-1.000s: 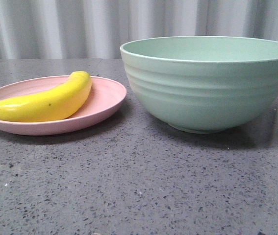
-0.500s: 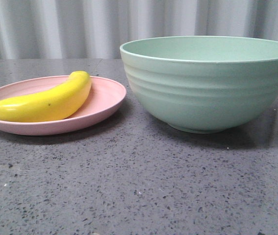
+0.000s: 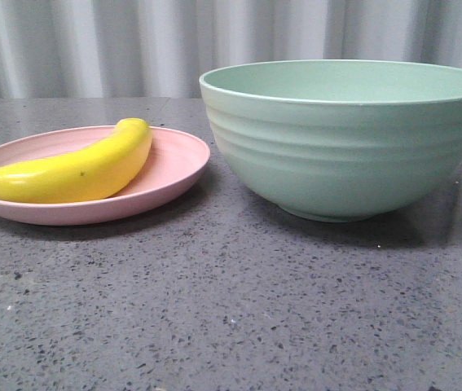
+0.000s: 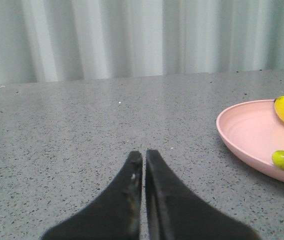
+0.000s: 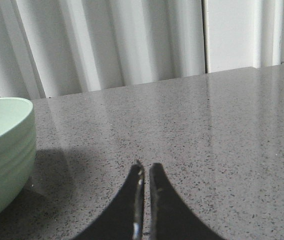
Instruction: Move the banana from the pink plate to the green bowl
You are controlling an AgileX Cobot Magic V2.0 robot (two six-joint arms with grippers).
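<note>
Likely light, stiff, slick: banana (image 3: 72, 171) on pink plate (image 3: 173, 163), bowl's nine o'clock; grip mid-body; left gripper (image 4: 144, 156), right gripper (image 5: 146, 167) pressed together, empty

We saw a dark grey speckled tabletop (image 3: 231, 309), stone-like, with fine black and pale flecks, filling the foreground and running back to a straight far edge. Behind it hung a pale whitish curtain (image 3: 133, 45) in vertical folds, spanning the whole backdrop. Soft light gave the tabletop a faint sheen in both wrist views.
</note>
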